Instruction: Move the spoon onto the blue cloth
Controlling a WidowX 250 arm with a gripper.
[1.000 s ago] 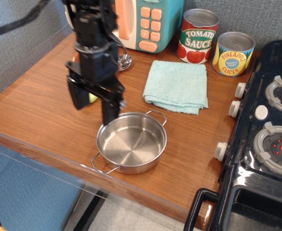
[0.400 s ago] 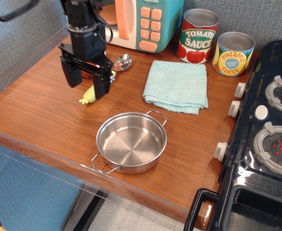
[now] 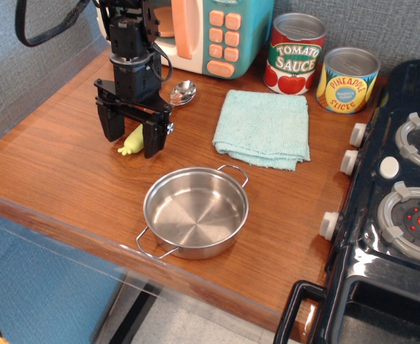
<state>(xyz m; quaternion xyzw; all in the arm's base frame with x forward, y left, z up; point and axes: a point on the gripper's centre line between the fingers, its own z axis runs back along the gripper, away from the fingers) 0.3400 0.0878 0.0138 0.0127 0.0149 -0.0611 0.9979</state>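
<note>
Observation.image looks down on a wooden surface (image 3: 67, 172) with a black gripper (image 3: 131, 140) at about 10 o'clock from the steel pan (image 3: 196, 211). Its jaws are spread wide, one finger on each side of the spoon's pale yellow-green handle, and they hold nothing. The spoon (image 3: 156, 115) lies flat on the surface, its shiny bowl pointing toward 2 o'clock near the toy microwave (image 3: 217, 36), the handle tip toward 8 o'clock. The blue cloth (image 3: 264, 129) lies folded at 3 o'clock from the spoon, apart from it, and at 1 o'clock from the pan. Behind the cloth, at its 1 to 2 o'clock, stand a tomato sauce can (image 3: 294, 54) and a pineapple slices can (image 3: 347, 80), side by side. A toy stove (image 3: 396, 201) fills the right edge, its white knobs facing the cloth.
</note>
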